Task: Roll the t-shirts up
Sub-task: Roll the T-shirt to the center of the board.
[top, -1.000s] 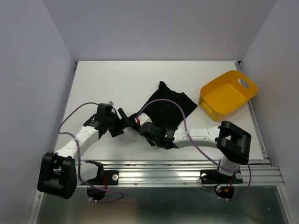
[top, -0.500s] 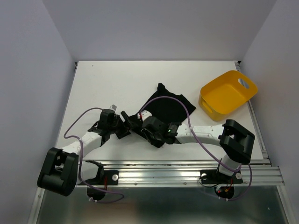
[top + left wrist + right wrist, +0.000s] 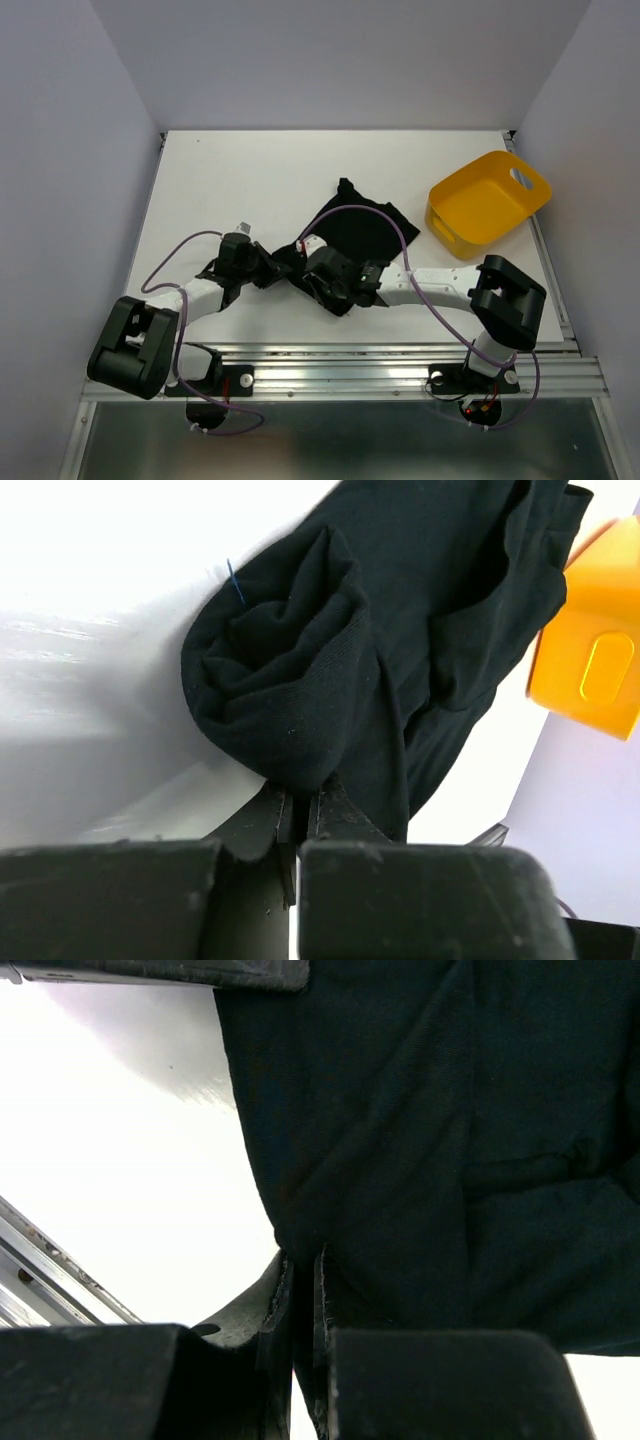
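From above: shows a plain black cotton t-shirt (image 3: 365,228) lying crumpled on the white surface (image 3: 230,180), near a yellow plastic tub (image 3: 487,203), with its near end bunched toward the arms. Shows both arms reaching low and bent inward, left claw (image 3: 272,270) and right claw (image 3: 303,268) meeting close together at that bunched end.

From the left wrist: finds the left claw (image 3: 297,815) pressed almost together, nipping the lower fold of a loosely rolled lump of cloth (image 3: 290,680). Beyond the lump, only slack, unrolled fabric trailing toward the tub.

From the right wrist: finds the right claw (image 3: 300,1280) pinching the edge of a flatter stretch of the same cloth, just above bare surface.

Likely to handle as light, limp and soft: no stiffness to keep a roll tight, prone to sag and spring loose once let go, not fragile, not slippery. Best taken at the two ends of the rolled lump, through several layers at once, rather than by one thin edge.
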Controlling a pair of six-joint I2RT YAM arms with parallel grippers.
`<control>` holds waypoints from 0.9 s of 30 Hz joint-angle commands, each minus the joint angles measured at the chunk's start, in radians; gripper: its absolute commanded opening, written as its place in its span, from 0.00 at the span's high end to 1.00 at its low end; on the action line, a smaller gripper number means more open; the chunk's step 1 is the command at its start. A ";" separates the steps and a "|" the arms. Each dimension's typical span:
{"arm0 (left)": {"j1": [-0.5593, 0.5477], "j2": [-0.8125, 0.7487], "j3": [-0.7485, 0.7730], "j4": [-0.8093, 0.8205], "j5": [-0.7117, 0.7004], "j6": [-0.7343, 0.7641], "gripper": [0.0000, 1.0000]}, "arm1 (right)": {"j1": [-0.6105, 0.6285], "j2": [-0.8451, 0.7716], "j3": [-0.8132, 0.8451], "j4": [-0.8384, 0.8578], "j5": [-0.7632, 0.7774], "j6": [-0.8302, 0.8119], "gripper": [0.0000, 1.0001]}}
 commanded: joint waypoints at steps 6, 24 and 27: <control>-0.006 -0.018 0.065 -0.083 -0.025 0.001 1.00 | 0.019 -0.079 0.037 -0.032 0.135 -0.069 0.34; -0.007 -0.008 0.189 -0.289 -0.038 0.035 1.00 | 0.277 0.049 0.023 0.013 0.578 -0.248 0.24; -0.007 -0.004 0.191 -0.289 -0.036 0.035 1.00 | 0.277 0.065 -0.003 0.051 0.576 -0.255 0.28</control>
